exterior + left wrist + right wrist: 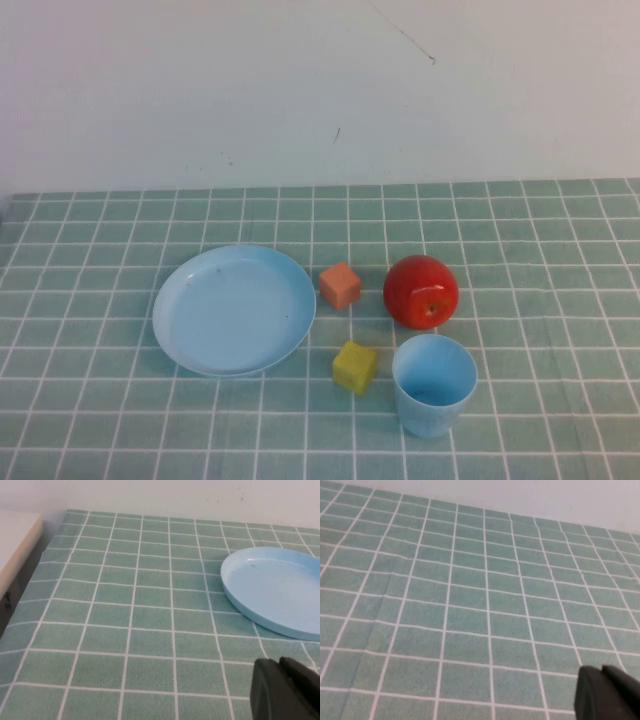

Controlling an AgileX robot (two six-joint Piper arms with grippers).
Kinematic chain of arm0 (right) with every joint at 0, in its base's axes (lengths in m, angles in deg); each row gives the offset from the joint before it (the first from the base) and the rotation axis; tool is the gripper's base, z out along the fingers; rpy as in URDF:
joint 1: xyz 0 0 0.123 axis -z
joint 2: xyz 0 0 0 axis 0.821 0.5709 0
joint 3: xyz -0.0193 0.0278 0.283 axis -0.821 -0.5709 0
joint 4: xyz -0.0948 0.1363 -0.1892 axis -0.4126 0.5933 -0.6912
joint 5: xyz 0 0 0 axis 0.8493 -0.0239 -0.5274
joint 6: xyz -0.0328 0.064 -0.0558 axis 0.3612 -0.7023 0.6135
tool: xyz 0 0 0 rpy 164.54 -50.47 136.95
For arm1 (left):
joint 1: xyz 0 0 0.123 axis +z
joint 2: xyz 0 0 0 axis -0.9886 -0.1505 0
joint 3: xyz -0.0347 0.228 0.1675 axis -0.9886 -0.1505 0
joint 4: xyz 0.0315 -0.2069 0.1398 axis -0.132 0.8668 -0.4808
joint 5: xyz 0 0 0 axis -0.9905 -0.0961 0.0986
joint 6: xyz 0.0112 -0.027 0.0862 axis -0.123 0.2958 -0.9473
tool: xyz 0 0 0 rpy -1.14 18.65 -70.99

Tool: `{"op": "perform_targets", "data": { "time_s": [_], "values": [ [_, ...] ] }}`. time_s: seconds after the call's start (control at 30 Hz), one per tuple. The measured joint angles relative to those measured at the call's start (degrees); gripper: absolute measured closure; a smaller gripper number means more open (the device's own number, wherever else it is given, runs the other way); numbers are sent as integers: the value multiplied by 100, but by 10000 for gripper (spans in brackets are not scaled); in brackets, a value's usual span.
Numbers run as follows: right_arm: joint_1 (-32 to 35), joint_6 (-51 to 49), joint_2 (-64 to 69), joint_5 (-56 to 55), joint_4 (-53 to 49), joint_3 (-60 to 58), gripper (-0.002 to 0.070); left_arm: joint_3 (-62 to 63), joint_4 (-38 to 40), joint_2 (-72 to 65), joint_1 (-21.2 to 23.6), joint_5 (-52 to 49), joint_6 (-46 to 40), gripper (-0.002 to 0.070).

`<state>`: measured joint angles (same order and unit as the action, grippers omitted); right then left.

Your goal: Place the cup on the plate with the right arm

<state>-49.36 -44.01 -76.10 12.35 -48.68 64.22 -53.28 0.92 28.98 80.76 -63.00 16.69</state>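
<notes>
The light blue cup (pixel 434 385) stands upright and empty on the green checked cloth, at the front right of the group. The light blue plate (pixel 233 309) lies empty to its left; its edge also shows in the left wrist view (pixel 272 590). Neither arm shows in the high view. My left gripper (pixel 280 666) is shut and empty over the cloth, near the plate's rim. My right gripper (pixel 602 672) is shut and empty over bare cloth, with neither cup nor plate in its view.
A red apple (pixel 421 291) sits just behind the cup. An orange cube (pixel 340 285) lies between plate and apple, and a yellow cube (pixel 354 366) lies between plate and cup. A white wall stands behind the table. A pale ledge (pixel 15 540) borders the cloth's left edge.
</notes>
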Motion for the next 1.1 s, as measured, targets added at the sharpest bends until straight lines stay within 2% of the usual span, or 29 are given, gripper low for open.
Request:
{"op": "perform_targets", "data": {
  "time_s": [1.1],
  "values": [
    [0, 38, 0, -158, 0, 0, 679, 0, 0, 0, 0, 0, 0, 678]
  ]
}}
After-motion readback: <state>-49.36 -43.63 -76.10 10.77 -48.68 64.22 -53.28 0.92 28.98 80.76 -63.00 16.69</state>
